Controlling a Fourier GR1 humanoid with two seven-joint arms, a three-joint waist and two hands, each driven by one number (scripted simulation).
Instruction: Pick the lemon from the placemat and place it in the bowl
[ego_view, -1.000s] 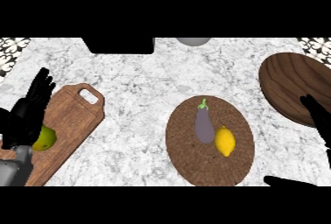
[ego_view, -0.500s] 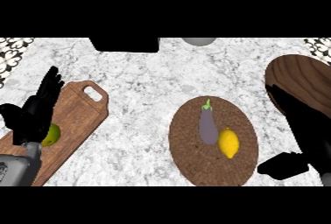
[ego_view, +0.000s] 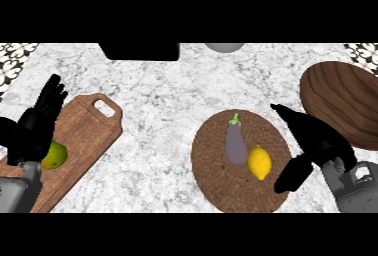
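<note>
Lemon (ego_view: 259, 161) lies on the round brown placemat (ego_view: 221, 185), touching the right side of the eggplant (ego_view: 235, 144), which sits upright in my view with its green stem toward the top. I see my right hand (ego_view: 314, 145) just right of the lemon, over the mat's edge — fingers (ego_view: 288, 116) straight and spread from the thumb, holding nothing, not touching the fruit. The wooden bowl (ego_view: 339, 102) sits at the upper right of the marble worktop (ego_view: 170, 85), near the mat but apart from it. My left hand (ego_view: 33, 130) rests open at the left edge, fingers up, over a wooden board (ego_view: 92, 130) — a green fruit (ego_view: 54, 155) lies on that board, partly hidden by the hand.
</note>
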